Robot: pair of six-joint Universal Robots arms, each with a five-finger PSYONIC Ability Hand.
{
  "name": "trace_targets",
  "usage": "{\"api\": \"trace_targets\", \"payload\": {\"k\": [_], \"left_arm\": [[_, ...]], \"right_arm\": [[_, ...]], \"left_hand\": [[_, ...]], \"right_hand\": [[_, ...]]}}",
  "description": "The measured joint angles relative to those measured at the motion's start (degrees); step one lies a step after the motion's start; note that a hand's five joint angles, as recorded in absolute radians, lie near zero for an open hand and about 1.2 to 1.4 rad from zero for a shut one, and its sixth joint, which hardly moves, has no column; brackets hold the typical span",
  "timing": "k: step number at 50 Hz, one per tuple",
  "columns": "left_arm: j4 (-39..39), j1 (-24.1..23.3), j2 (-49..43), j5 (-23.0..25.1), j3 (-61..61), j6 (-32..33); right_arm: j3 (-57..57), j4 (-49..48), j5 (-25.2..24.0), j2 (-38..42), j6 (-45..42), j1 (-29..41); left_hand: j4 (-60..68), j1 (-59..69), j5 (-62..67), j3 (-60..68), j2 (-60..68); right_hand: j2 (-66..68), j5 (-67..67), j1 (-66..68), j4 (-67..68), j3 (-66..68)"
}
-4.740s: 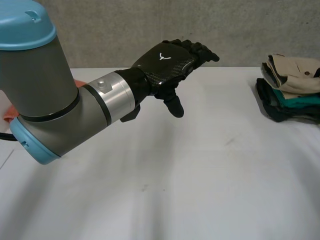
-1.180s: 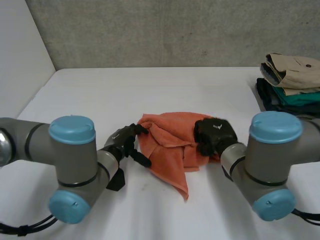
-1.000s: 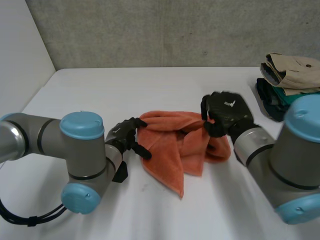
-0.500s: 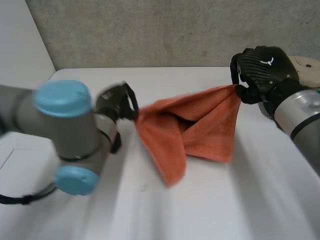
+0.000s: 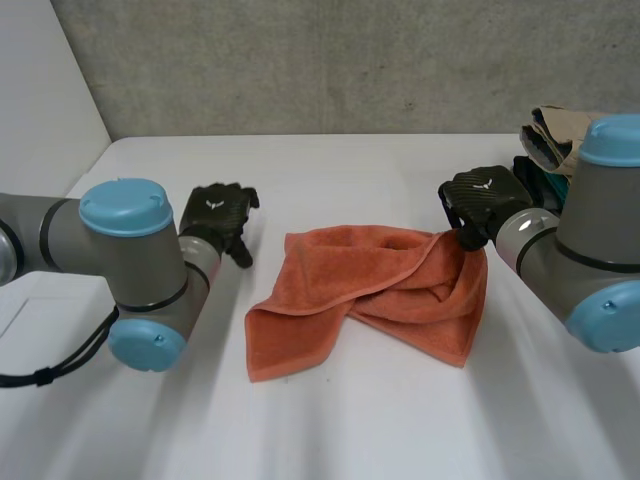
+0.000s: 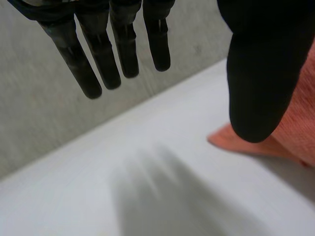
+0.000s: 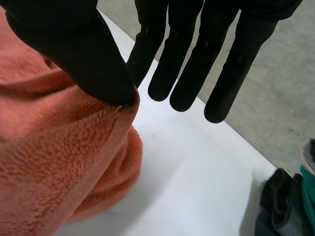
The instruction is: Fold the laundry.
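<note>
An orange towel point(image 5: 370, 290) lies crumpled on the middle of the white table point(image 5: 350, 430). Its right corner is raised to my right hand point(image 5: 478, 200), which pinches it. In the right wrist view the thumb point(image 7: 74, 44) tip holds the towel's edge. My left hand point(image 5: 215, 210) hovers left of the towel, apart from it. Seen from the left wrist, its fingers point(image 6: 98, 54) are straight and hold nothing, and a towel corner point(image 6: 290, 132) lies just beyond the thumb.
A stack of folded clothes point(image 5: 550, 140), beige over teal and dark pieces, sits at the table's far right; the same clothes point(image 7: 290, 206) lie beyond my right fingertips. A grey wall runs behind the table. The table's left edge point(image 5: 80, 180) is near my left arm.
Half a second ago the towel was stretched in the air between both hands. The left hand has let go, the right hand has come down, and the towel now rests on the table.
</note>
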Motion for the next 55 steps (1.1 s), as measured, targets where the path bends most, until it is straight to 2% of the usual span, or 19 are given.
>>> {"api": "trace_targets", "payload": {"k": [2, 8, 11, 14, 20, 30, 32, 35, 37, 39, 43, 51, 55], "left_arm": [[-1.3, 0.2, 0.4, 0.0, -0.5, -1.9], [-7.6, 1.5, 7.2, 1.7, -6.1, -13.7], [-9.2, 1.8, 10.6, 4.8, -10.2, -18.6], [-9.5, 2.0, 12.2, 7.6, -13.5, -20.7], [-7.8, 2.4, 10.3, 10.2, -16.3, -21.2], [-6.2, 2.3, 2.8, 10.1, -12.7, -20.5], [-6.3, 2.2, 1.6, 10.0, -11.4, -20.5], [-6.5, 1.9, 0.3, 9.8, -9.8, -20.5], [-6.5, 1.7, -0.3, 9.8, -9.0, -20.6], [-6.6, 1.5, -0.9, 9.9, -8.1, -20.7], [-6.7, 1.1, -1.3, 10.2, -7.4, -20.8], [-7.9, -0.2, 3.2, 9.6, -6.4, -20.8], [-9.2, 2.1, 12.3, 7.8, -6.5, -20.5]], "right_arm": [[0.2, -1.0, 1.1, 0.4, 0.2, 0.1], [0.9, -2.6, 2.9, -0.1, 0.2, 0.1], [1.4, -2.6, 2.9, -1.1, 0.0, 0.1], [1.8, -2.5, 2.7, -2.0, 0.0, -0.1], [2.4, -2.4, 2.6, -2.8, 0.0, -1.2], [3.7, -2.4, 2.5, -4.8, 0.2, -3.9], [3.9, -2.5, 2.5, -5.1, 0.3, -4.2], [4.2, -2.6, 2.5, -5.2, 0.4, -4.3], [4.3, -2.8, 2.5, -5.2, 0.5, -4.3], [4.4, -3.1, 2.5, -5.2, 0.5, -4.2], [4.4, -3.5, 2.5, -5.2, 0.5, -4.3], [3.3, -3.7, 2.4, -7.6, 0.3, -5.1], [1.8, -2.5, 1.9, -11.3, -0.6, -5.8]], "left_hand": [[-1.7, -1.0, -1.6, -1.4, -1.4], [-2.1, -1.0, -2.2, -1.8, -1.9], [-2.1, -1.0, -2.2, -1.8, -1.9], [-2.0, -1.0, -1.9, -1.8, -1.8], [2.0, 1.6, 2.4, 1.3, 1.3], [6.3, 5.8, 6.5, 5.4, 5.5], [13.0, 13.7, 13.0, 12.4, 12.5], [17.6, 18.5, 17.5, 16.9, 17.6], [24.9, 26.2, 24.7, 24.1, 24.4], [37.9, 39.4, 37.7, 37.0, 37.3], [42.9, 41.0, 41.2, 41.9, 42.3], [43.2, 41.0, 41.2, 42.1, 42.6], [43.2, 41.0, 41.2, 42.1, 42.6]], "right_hand": [[0.0, 0.0, 0.0, 0.0, 0.0], [0.0, 0.0, 0.0, 0.0, 0.0], [0.0, 0.0, 0.0, 0.0, 0.0], [0.0, 0.0, 0.0, 0.0, 0.0], [0.0, 0.0, 0.0, 0.0, 0.0], [0.0, 0.0, 0.0, 0.0, 0.0], [0.0, 0.0, 0.0, 0.0, 0.0], [0.0, 0.0, 0.0, 0.0, 0.0], [0.0, 0.1, 0.0, 0.0, 0.0], [0.0, 0.0, 0.0, 0.0, 0.0], [0.0, 0.0, 0.0, 0.0, 0.0], [0.0, 0.0, 0.0, 0.0, 0.0], [0.4, 0.0, 0.0, 0.0, 0.0]]}}
